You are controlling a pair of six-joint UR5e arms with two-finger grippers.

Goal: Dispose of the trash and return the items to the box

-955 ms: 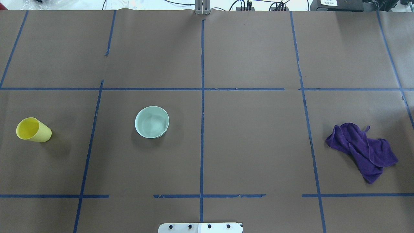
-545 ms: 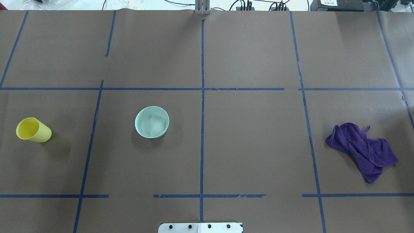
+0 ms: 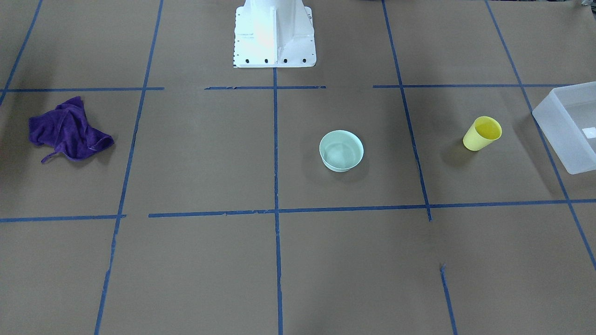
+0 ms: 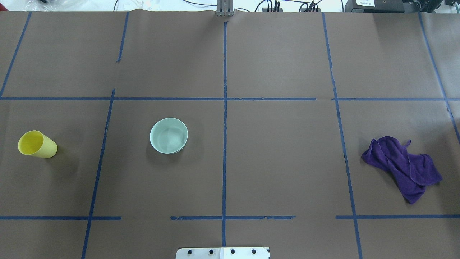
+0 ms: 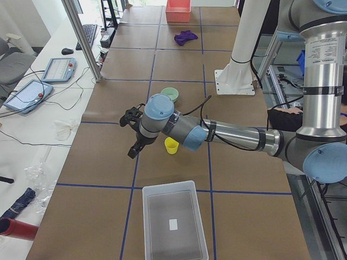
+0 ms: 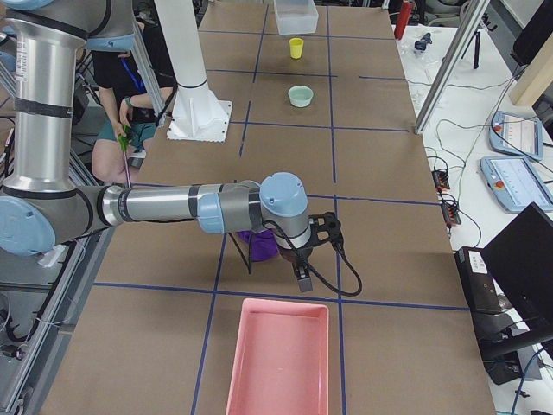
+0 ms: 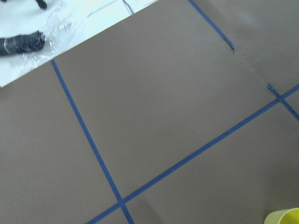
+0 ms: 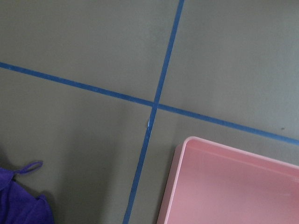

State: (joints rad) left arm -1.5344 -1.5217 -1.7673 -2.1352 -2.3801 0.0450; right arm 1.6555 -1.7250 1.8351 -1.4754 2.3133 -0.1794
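Observation:
The yellow cup [image 4: 37, 144] stands upright at the table's left; it also shows in the front-facing view [image 3: 482, 133]. The mint-green bowl [image 4: 169, 135] sits upright left of centre. The translucent box [image 3: 554, 125] lies beyond the cup at the left end, outside the overhead view, holding only its white label. My left gripper [image 5: 132, 151] hovers above the table beside the cup [image 5: 171, 145], toward the far edge. My right gripper [image 6: 302, 277] hovers by the purple cloth [image 6: 259, 245]. Both grippers show only in side views, and both are open.
The purple cloth [image 4: 402, 167] lies crumpled at the right. A pink tray [image 6: 281, 359] sits at the right end, and its corner shows in the right wrist view [image 8: 233, 186]. The white robot base [image 3: 274, 32] stands at the near edge. Crumpled clear plastic [image 7: 60, 28] lies off the paper's far edge.

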